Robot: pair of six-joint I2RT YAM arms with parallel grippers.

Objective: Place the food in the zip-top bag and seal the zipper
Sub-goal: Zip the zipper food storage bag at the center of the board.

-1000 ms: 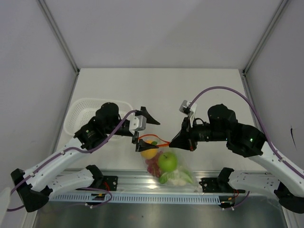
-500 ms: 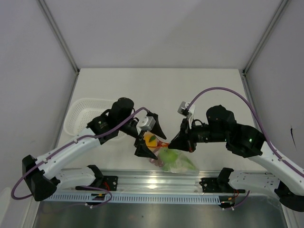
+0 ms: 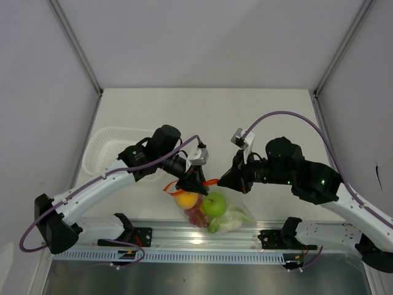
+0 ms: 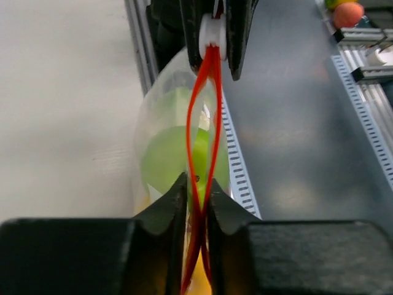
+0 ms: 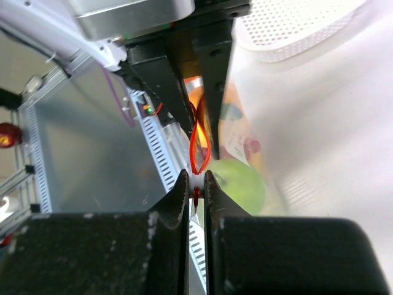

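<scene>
**Zip-top bag [image 3: 236, 216] loaded, mouth gaping between two pinches**

Fruit's in: green apple [image 3: 215, 204], orange [image 3: 186, 200] and the rest show through the plastic. The bag sags at the table's near edge, against the metal rail [image 3: 196, 236]. Left gripper [image 4: 195, 193]: jaws narrow, pinching the zipper [image 4: 206, 123]. Right gripper [image 5: 195, 181]: clamped tight on the strip's far end. Between them the two red tracks bow apart (a clear lens-shaped gap). The danger, I'd say: a slide with the tracks misaligned skips the seal, or the fruit's weight drags the strip out of a pinch. White basket [image 3: 107, 147] sits well off to the left, no obstacle. The apple bulging right under the mouth is the real crowding.
</scene>
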